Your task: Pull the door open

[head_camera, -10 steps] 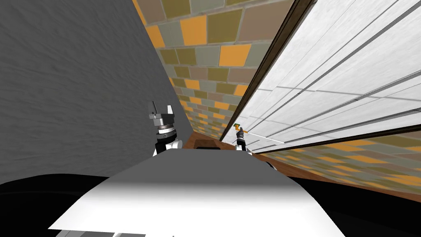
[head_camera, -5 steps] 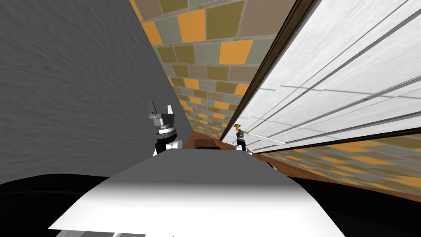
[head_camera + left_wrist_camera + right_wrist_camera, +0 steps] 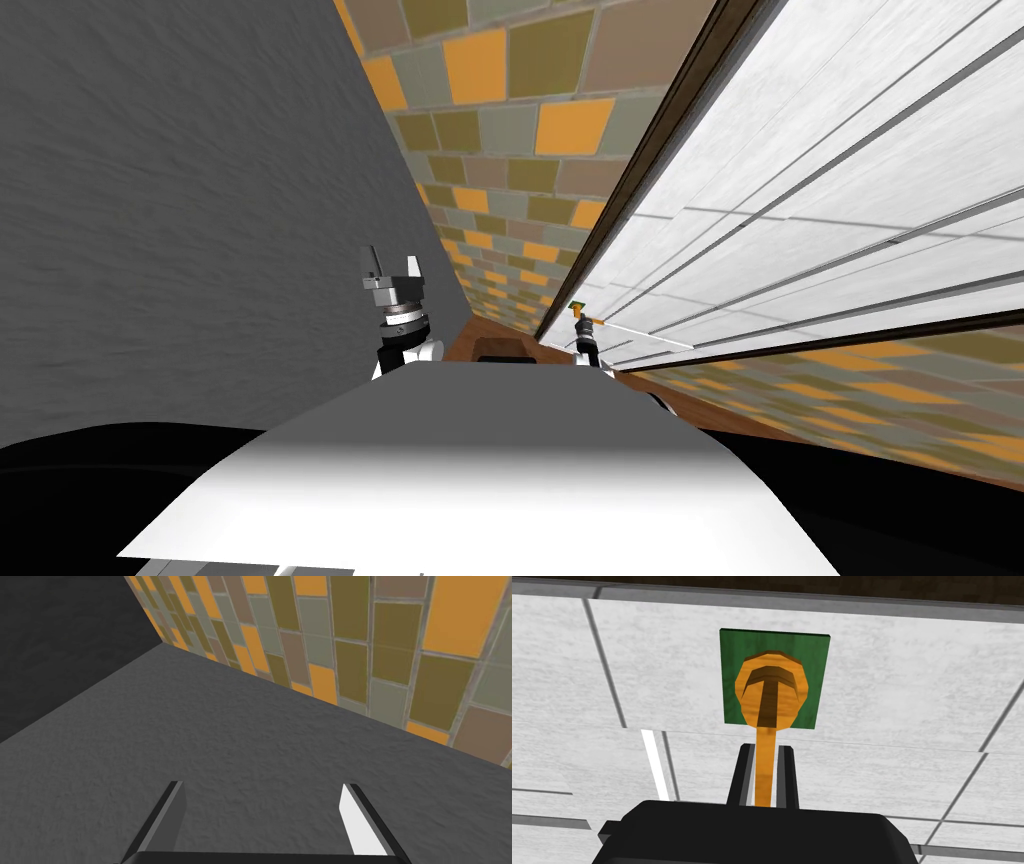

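Note:
The door [image 3: 800, 200] is white and panelled, running along my right side in a dark frame. Its orange lever handle [image 3: 765, 766] juts from a round orange boss on a green square plate [image 3: 812, 681]. My right gripper [image 3: 765, 776] is shut on the lever, one finger pressed to each side of it. In the head view the right gripper [image 3: 583, 330] sits small against the door, at the handle [image 3: 580, 310]. My left gripper [image 3: 391, 268] is raised beside a grey wall, and its fingers [image 3: 362, 821] stand wide open with nothing between them.
A grey textured wall [image 3: 180, 220] closes in on my left. Ahead runs a wall of orange, olive and brown tiles [image 3: 520, 130]. A strip of brown wooden floor [image 3: 480, 340] lies between them. The passage is narrow.
The head view has swung slightly, shifting the tiled wall to the right. Both arms hold their places against the door and the wall.

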`<state>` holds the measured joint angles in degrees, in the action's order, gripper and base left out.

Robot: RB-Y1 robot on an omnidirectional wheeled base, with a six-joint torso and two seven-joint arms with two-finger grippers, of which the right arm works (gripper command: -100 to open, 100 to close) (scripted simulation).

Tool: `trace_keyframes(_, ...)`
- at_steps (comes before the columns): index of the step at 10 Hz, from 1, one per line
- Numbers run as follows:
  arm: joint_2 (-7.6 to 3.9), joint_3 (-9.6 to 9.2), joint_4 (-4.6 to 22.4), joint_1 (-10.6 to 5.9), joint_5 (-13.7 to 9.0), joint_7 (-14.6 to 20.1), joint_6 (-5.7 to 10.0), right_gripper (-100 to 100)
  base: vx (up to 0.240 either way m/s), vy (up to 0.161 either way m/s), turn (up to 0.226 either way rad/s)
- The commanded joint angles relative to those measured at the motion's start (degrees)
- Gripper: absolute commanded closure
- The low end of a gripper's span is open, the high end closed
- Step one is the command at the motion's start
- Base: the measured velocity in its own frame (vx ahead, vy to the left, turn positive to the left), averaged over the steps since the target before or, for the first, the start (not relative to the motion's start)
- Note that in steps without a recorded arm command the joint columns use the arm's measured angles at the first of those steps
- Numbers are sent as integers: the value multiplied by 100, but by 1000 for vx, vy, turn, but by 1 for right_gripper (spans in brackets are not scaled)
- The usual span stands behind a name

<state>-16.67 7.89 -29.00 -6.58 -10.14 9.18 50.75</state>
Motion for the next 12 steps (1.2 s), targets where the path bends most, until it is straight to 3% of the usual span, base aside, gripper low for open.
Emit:
trace_keyframes(1,-39,-99,-60,97,61,110,28,100,-205,-29,112)
trace_keyframes(6,-216,-397,-103,244,241,470,201,100,-215,-48,118)
trace_keyframes(8,-219,-416,-107,245,253,481,205,100,-159,-26,55)
trace_keyframes(12,-370,-658,-150,409,397,756,404,100,-178,-28,82)
